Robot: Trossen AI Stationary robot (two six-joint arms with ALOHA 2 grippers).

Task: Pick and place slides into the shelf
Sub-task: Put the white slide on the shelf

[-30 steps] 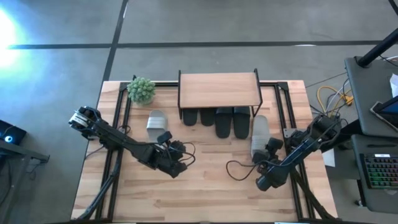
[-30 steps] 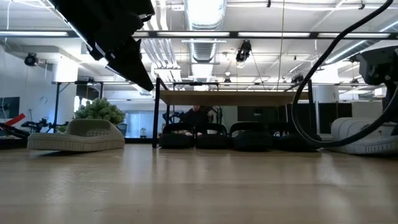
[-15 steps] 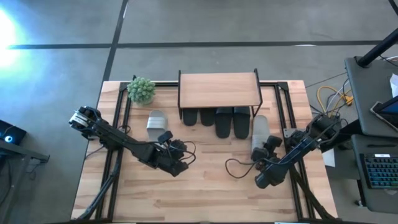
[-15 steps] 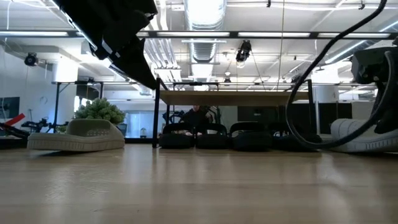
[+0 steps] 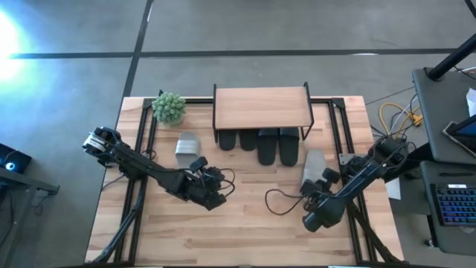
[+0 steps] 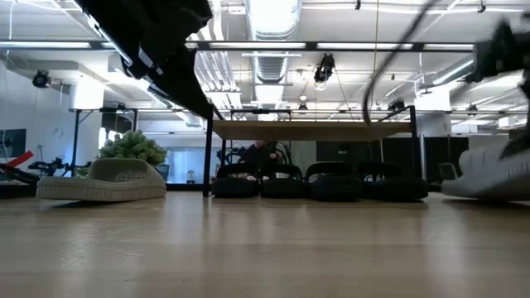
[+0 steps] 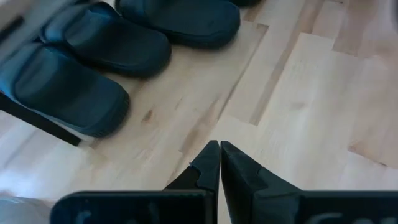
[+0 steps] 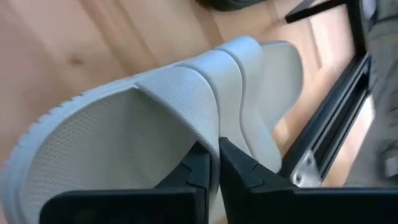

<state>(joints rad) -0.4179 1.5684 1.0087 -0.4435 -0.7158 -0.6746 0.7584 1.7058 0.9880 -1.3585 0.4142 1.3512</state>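
**Right gripper clamped on a grey slide beside the shelf**

Your right gripper [image 8: 214, 163] has its two dark fingers [image 8: 193, 168] pressed together on the wide strap of a light grey slide [image 8: 155, 124]. In the high view this right gripper [image 5: 321, 184] sits at the near end of that slide [image 5: 313, 164], which lies on the table [image 5: 245, 231] just right of the shelf [image 5: 261, 106], outside its frame. In the low view the same slide [image 6: 489, 174] appears at the far right edge with its near end tilted up off the wood.

Your left gripper [image 7: 219, 163] has its fingers closed tip to tip on nothing. In the high view it [image 5: 212, 187] hangs over bare table near the middle, left of centre and nearer than the shelf.

Four black slides [image 5: 258, 143] lie side by side under the shelf's wooden top, their near ends sticking out toward you; the two on the right reach farther out than the two on the left. Three of them [image 7: 106, 43] show in the left wrist view.

A second light grey slide [image 5: 187, 148] rests on the table left of the shelf, apart from it, seen also in the low view [image 6: 103, 180]. A small green plant [image 5: 169, 108] stands at the far left, beyond that slide.
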